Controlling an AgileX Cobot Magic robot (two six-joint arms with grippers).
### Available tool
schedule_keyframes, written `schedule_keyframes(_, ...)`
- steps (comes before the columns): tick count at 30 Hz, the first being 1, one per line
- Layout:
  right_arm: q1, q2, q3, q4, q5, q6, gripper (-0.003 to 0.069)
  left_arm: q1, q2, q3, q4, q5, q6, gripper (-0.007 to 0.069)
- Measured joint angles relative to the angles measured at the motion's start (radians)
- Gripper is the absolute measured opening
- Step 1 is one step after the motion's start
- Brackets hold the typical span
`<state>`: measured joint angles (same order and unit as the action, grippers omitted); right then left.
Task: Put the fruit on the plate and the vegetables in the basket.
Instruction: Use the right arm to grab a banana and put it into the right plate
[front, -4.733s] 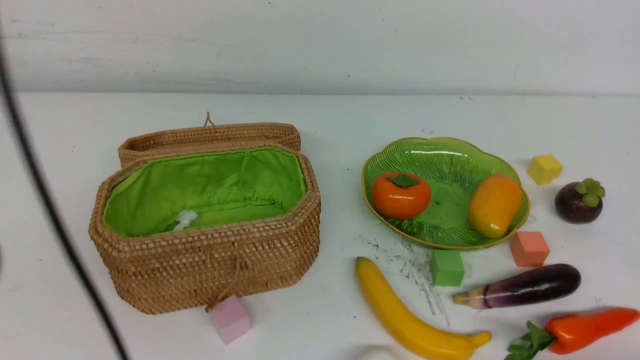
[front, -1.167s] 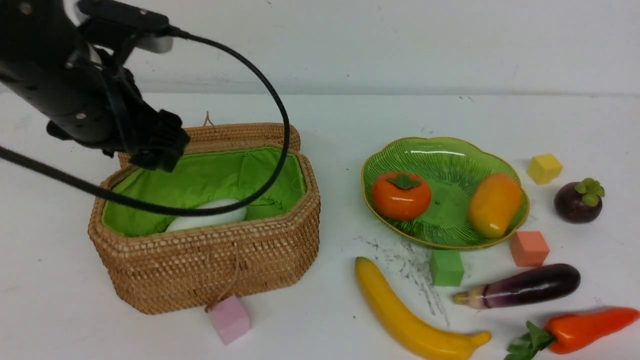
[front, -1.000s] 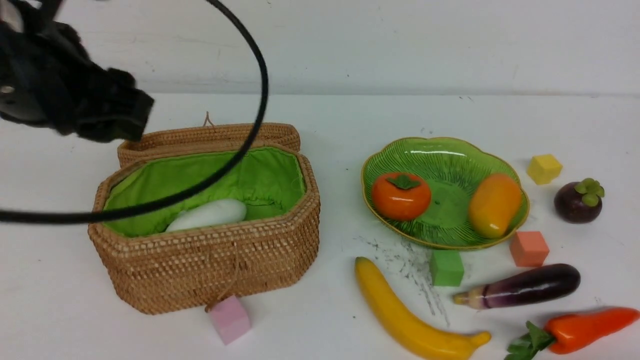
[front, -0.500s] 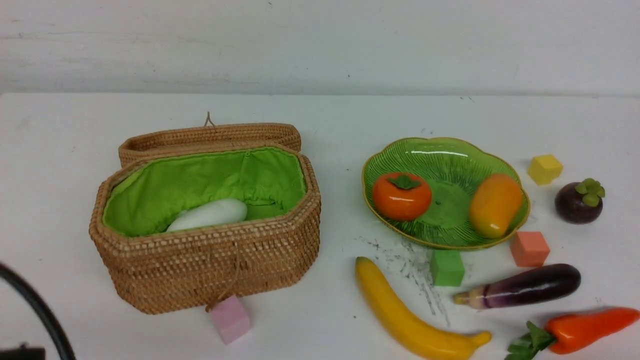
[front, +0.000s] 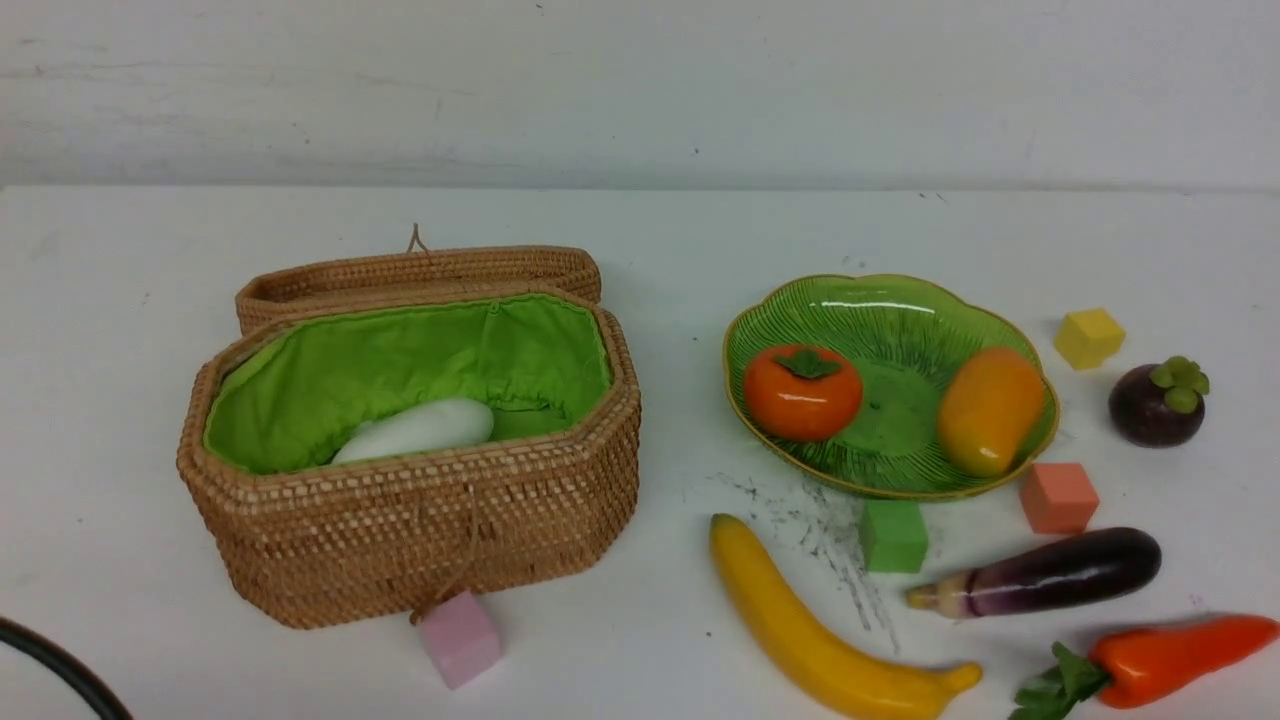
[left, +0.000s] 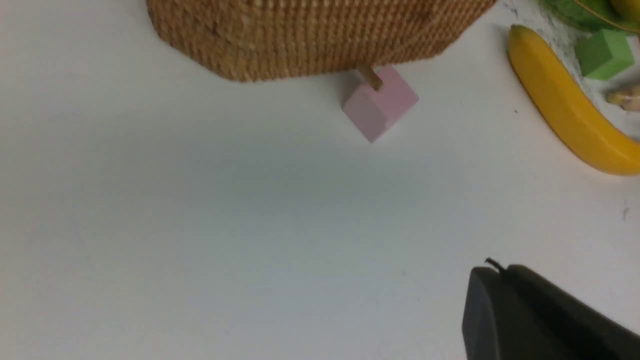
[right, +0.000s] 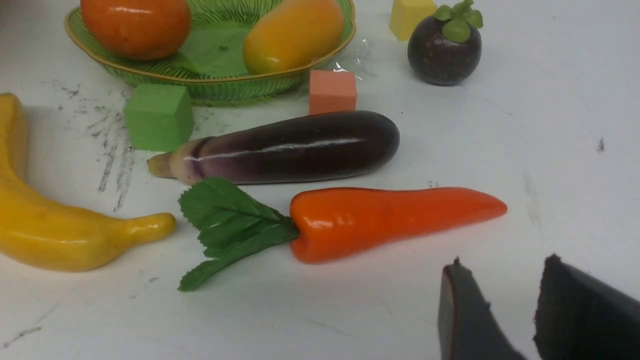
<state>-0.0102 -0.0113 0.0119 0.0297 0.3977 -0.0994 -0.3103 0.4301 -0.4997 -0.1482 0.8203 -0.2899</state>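
Table (front: 660, 225): white vegetable (front: 420, 428) in basket (front: 400, 545), front only; left end effector (left: 495, 272) clenched, right end effector (right: 502, 265) parted, empty.

White counter (front: 120, 330) with four foam blocks: pink cube (front: 460, 638) near the front; green cube (front: 893, 535), salmon cube (front: 1058, 497) and yellow cube (front: 1089, 337) farther right. Dark scuff marks (front: 822, 528) beside the green cube.

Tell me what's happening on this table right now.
A two-armed robot is sorting toy produce. The white vegetable lies in the basket, and the persimmon and mango sit on the plate. The banana, mangosteen, eggplant and carrot lie on the table. Neither gripper holds anything: the left gripper is shut, the right gripper open near the carrot.
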Motion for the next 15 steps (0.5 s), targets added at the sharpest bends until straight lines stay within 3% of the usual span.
schedule_keyframes(9,0.0,0.0,0.0,0.0,0.0,0.0,0.0244,0.0,-0.009,0.012,0.127,-0.239,-0.001,-0.0013)
schedule_keyframes(15,0.0,0.0,0.0,0.0,0.0,0.0,0.0244,0.013,-0.187,0.12,0.232,-0.424,-0.009,-0.0013)
